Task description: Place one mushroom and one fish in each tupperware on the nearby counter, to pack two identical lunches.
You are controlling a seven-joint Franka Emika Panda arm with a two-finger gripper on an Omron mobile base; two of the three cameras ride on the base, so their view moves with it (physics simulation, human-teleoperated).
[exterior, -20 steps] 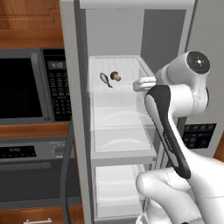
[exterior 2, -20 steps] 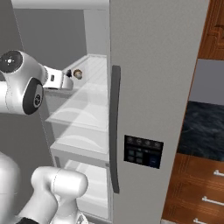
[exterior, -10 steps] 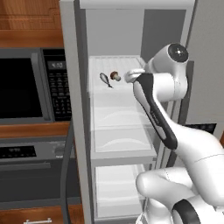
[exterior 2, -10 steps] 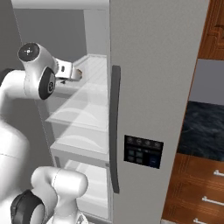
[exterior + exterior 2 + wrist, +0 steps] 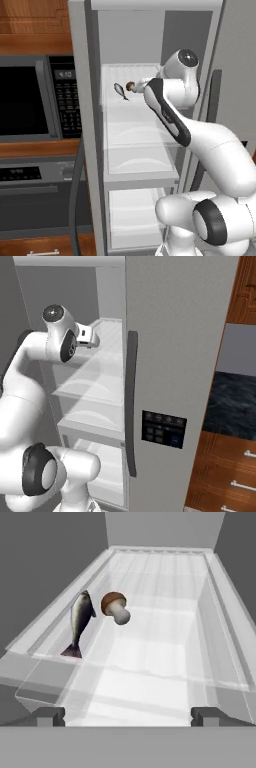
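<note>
- The gripper (image 5: pixel 128 714) stands at the mouth of the upper fridge shelf (image 5: pixel 150 677). Its jaws are spread fully wide and hold nothing; both fingertips (image 5: pixel 50 715) show apart at the bottom of the hand view.
- Change over the last second: the gripper, already at the mouth of the shelf, has edged a little left and inward. The wrist now sits over the front right part of the shelf in the left base view. The jaw opening has not changed.
- The mushroom (image 5: pixel 116 607), red-brown cap and pale stem, lies on its side on the left part of the shelf. In the left base view the mushroom (image 5: pixel 130 86) appears just left of the wrist.
- The fish (image 5: pixel 80 621), dark grey, lies just beside the mushroom on its left, lengthwise along the shelf's left rail, tail toward the gripper. The left base view shows the fish (image 5: pixel 120 91) on the same shelf.
- Both items are ahead and to the left of the gripper; neither is between the jaws.
- Judgement: this is the approach phase of the first pick. No item has been lifted, and no tupperware has been filled from what is visible.
- The black counter (image 5: pixel 232 406) lies to the right of the fridge door (image 5: pixel 175 356).
- Judgement: the next move calls for shifting left and advancing over one item. The two lie close together, so closing on one could nudge the other.
</note>
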